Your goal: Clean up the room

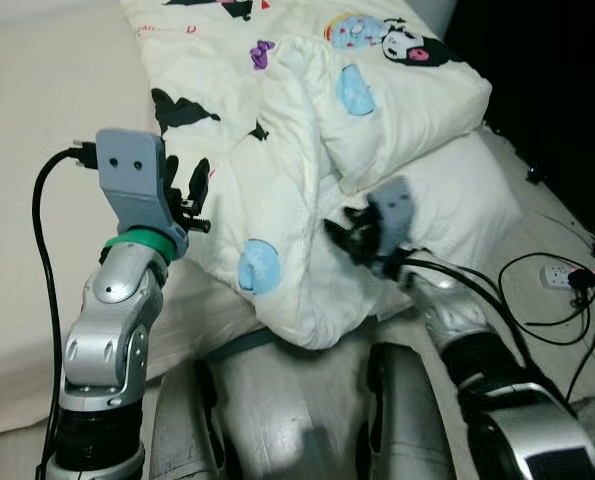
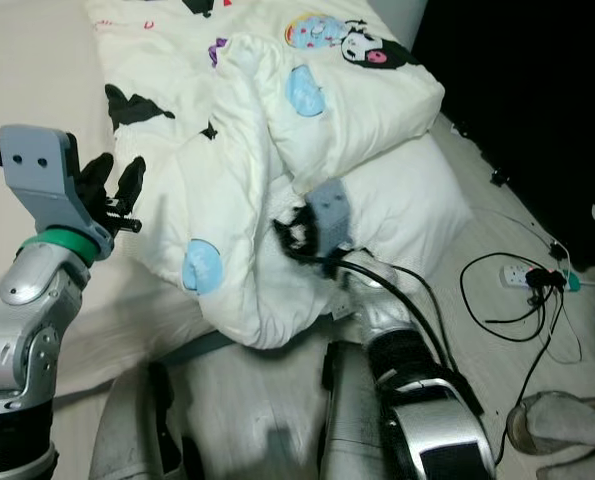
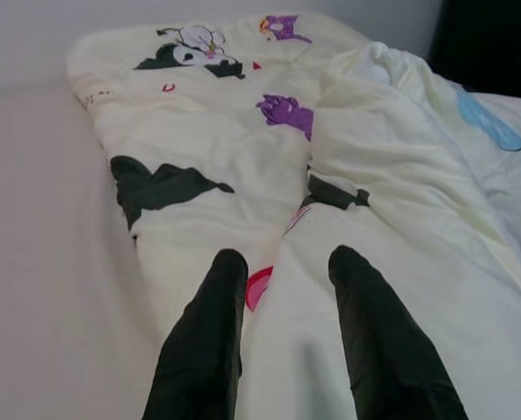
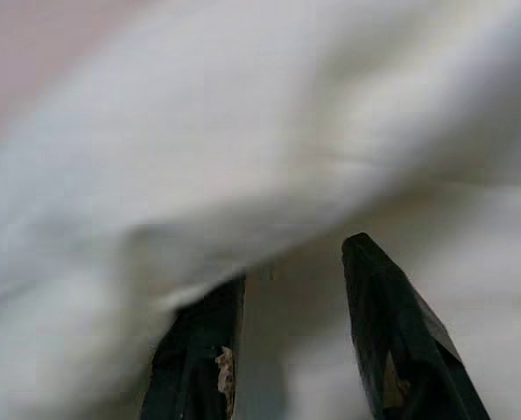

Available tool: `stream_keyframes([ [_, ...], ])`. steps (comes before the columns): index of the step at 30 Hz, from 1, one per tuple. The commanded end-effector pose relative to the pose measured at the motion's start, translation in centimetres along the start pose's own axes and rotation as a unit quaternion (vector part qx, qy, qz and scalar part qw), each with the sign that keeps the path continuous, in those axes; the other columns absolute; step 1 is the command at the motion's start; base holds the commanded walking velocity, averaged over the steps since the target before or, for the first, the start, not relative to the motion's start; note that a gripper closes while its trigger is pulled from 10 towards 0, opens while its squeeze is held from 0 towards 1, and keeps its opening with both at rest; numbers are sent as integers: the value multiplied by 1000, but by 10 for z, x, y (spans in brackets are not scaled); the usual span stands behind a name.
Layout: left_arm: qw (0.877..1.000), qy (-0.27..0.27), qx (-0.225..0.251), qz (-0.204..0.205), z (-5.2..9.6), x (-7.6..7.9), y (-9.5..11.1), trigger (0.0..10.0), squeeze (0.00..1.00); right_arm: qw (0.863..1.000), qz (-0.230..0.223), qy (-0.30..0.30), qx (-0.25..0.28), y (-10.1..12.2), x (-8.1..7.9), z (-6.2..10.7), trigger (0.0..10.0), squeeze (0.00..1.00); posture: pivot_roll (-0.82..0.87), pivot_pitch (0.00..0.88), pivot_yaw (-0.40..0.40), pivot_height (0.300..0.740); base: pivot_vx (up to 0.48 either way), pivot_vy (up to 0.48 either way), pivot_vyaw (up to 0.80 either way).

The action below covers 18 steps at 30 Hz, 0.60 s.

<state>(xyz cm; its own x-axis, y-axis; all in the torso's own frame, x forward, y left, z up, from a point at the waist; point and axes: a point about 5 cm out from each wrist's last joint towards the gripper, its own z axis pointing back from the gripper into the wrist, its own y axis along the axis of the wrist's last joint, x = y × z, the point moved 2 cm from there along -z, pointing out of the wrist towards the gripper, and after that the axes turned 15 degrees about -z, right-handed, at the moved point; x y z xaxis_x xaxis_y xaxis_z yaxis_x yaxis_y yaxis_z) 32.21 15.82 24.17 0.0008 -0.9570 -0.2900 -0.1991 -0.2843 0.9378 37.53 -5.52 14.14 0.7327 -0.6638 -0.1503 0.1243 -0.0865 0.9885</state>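
Both spread wide, the left pincer hovers at the near edge of a cream cartoon-print quilt bunched on the bed, while the right pincer presses into its folds.

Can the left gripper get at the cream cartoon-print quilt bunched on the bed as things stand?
Probably yes. The left gripper hovers with open fingers right beside the cream cartoon-print quilt heaped on the bed, and nothing sits between them. The right gripper is already at the quilt's lower folds.
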Motion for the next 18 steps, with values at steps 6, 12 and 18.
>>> stream_keyframes([
  [6,1000,2,-6,1,3,1,-1,10000,0,986,-20,162,-42,-23,-64,-21,10000,0,38,233,91,526,0,0,0],
  [12,1000,1,-3,3,2,3,1,10000,0,902,-113,413,-59,-11,-154,-4,10000,0,27,224,88,526,0,0,0],
  [18,1000,-4,8,8,-4,6,5,10000,0,767,-274,577,-62,45,-192,32,10000,0,3,206,84,526,0,0,0],
])
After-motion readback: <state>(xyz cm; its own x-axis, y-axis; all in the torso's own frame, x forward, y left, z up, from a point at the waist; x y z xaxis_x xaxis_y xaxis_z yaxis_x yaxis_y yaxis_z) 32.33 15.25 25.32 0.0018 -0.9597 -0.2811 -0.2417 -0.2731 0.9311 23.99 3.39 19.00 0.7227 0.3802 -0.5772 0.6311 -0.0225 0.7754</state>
